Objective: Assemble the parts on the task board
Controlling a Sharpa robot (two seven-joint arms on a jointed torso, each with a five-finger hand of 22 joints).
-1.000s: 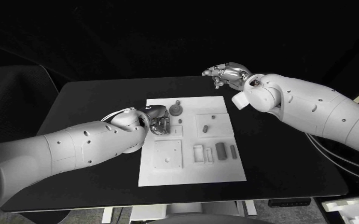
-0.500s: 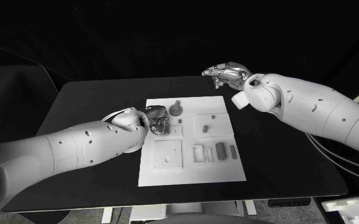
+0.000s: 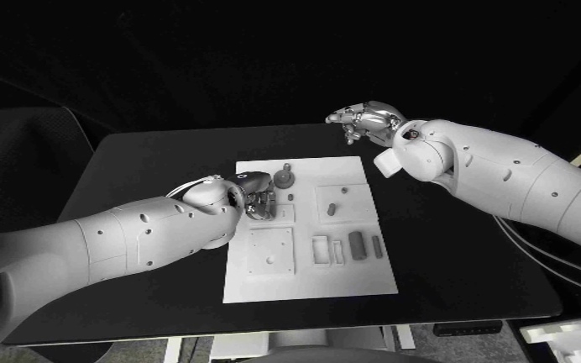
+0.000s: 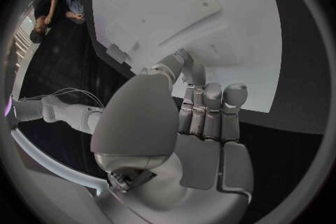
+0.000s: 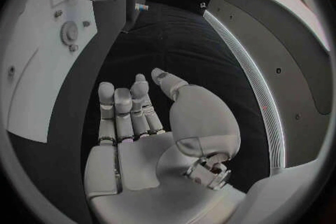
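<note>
Black tabletop (image 3: 145, 170), white task board (image 3: 309, 283) lying flat at its middle, long edges running away from the robot, dark surface all round it

A: State the pose of the white left arm.

B: It enters from the left edge of the head view. Its silver many-fingered left hand (image 3: 252, 192) is lowered, fingers curled inward. The left wrist view shows the fingers (image 4: 210, 109) bent side by side; whether they hold anything cannot be determined.

A: And the white right arm?

B: It enters from the right edge, raised. Its silver many-fingered right hand (image 3: 367, 120) has fingers (image 5: 126, 109) extended and empty.
</note>
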